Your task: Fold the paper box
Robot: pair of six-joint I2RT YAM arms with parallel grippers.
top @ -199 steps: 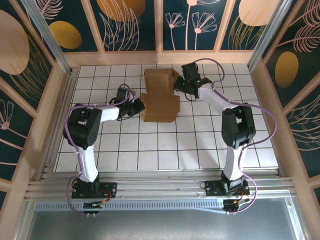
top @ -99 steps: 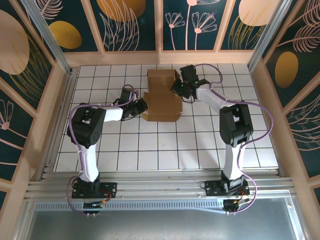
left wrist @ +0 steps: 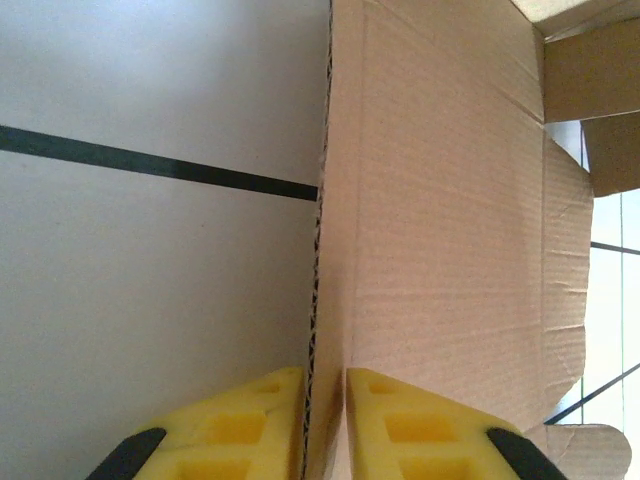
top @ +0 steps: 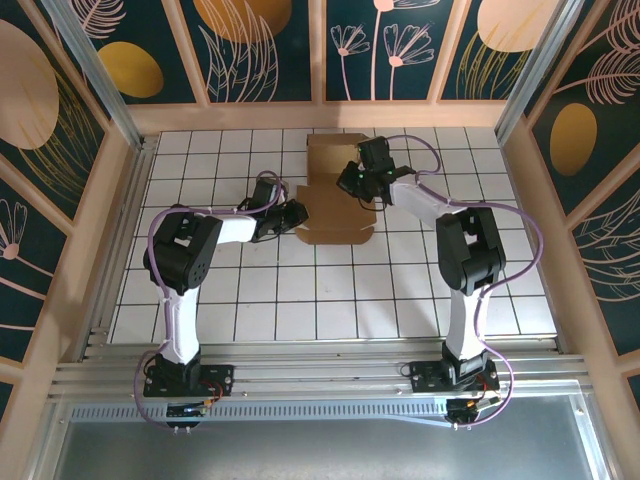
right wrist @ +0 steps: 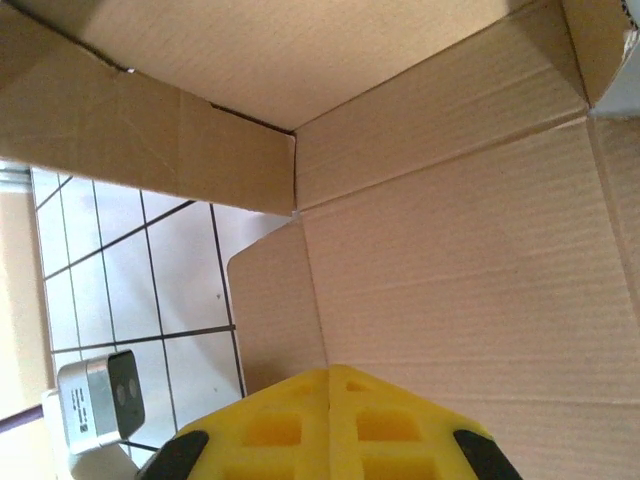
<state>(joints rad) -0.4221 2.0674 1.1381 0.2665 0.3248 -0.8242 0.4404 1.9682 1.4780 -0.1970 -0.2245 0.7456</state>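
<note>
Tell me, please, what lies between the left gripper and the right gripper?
The paper box, in the top external view: the left gripper is at its left edge, the right gripper above its right part.

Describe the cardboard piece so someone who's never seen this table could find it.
Look at the white tiled table, toward its far middle. The paper box sits there, partly folded, the one plain brown corrugated thing on the tiles, with flaps.

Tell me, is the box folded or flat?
Partly folded: the box has two walls raised, meeting at a corner in the right wrist view.
</note>
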